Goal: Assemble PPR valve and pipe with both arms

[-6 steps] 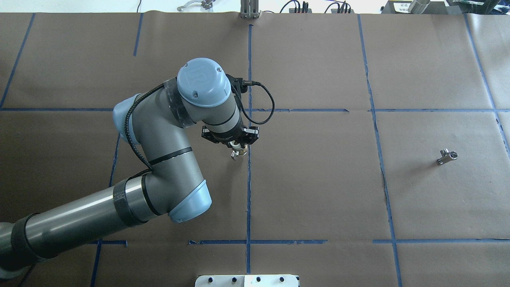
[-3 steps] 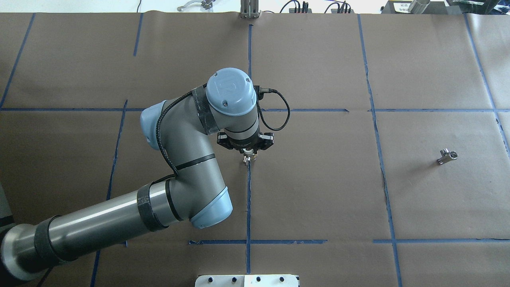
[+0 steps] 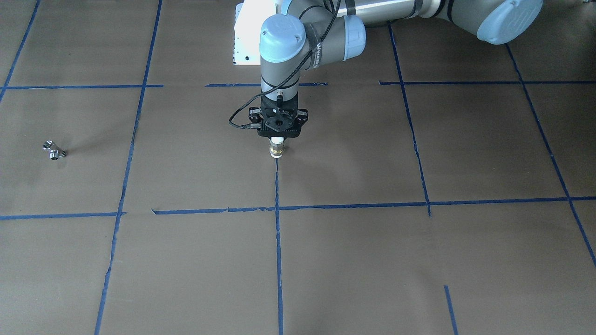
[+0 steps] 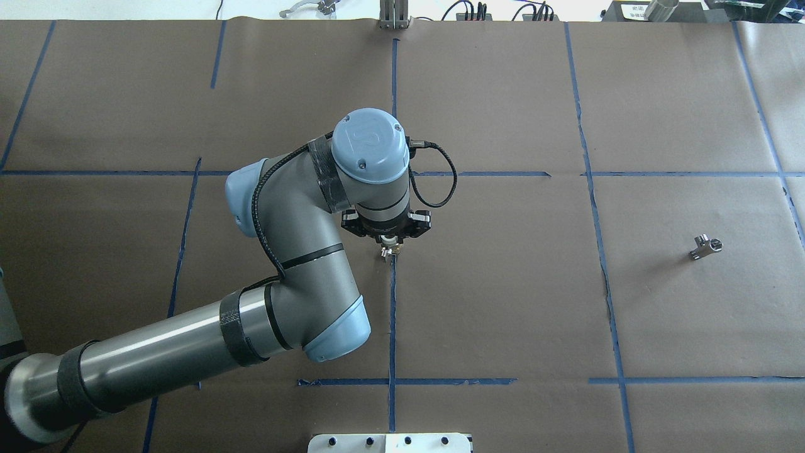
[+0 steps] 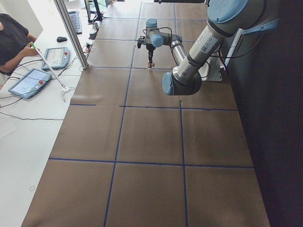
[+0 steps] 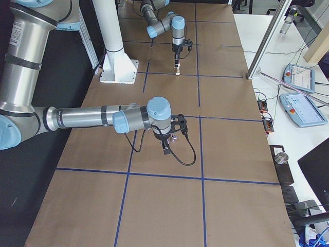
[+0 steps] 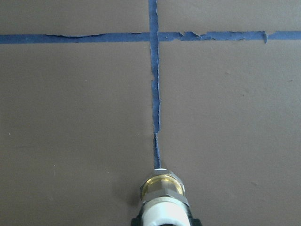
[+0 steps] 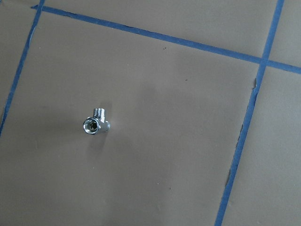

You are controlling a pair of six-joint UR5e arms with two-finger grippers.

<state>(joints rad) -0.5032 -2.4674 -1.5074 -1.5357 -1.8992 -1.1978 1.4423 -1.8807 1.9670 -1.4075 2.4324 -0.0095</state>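
1. The left arm (image 4: 283, 251) is smooth silver-grey tubing with rounded light-blue caps, and a braided black cable (image 4: 440, 182) loops off at the wrist. Its black left pincer (image 3: 278, 138) is clamped on the pipe (image 7: 162, 209). The pipe is a short white plastic cylinder ending in a brass hex nut (image 7: 162, 185).
2. Way off to the robot's right of that pincer, well apart from it, the valve (image 4: 705, 246) lies on the worktop. It's tiny, shiny chrome and T-shaped, with a threaded stub and a hex-shaped opening.
3. The right arm (image 6: 87, 117) has the same build. The right pincer (image 6: 165, 148) only shows up in the side view, so I honestly can't tell if it's wide or narrow.
4. The worktop (image 4: 503, 302) looks like flat, matte brown paper, cut into big squares by blue tape (image 4: 392, 314) with ragged, torn edges.
5. Around the room there's a white pedestal (image 6: 115, 64) on the robot's side and a white bench along the far edge with tablet-style pendants (image 6: 300, 110). A person (image 5: 12, 40) sits at that bench.
6. The pipe's long axis is vertical. It hangs straight under the left pincer with the brass end pointing down, right over the middle of a tape strip. I can't tell whether it touches the worktop.
7. In the right wrist view the valve's hex opening faces up at the camera and the threaded stub points toward the top of the view. From overhead the valve's body runs on a slant.
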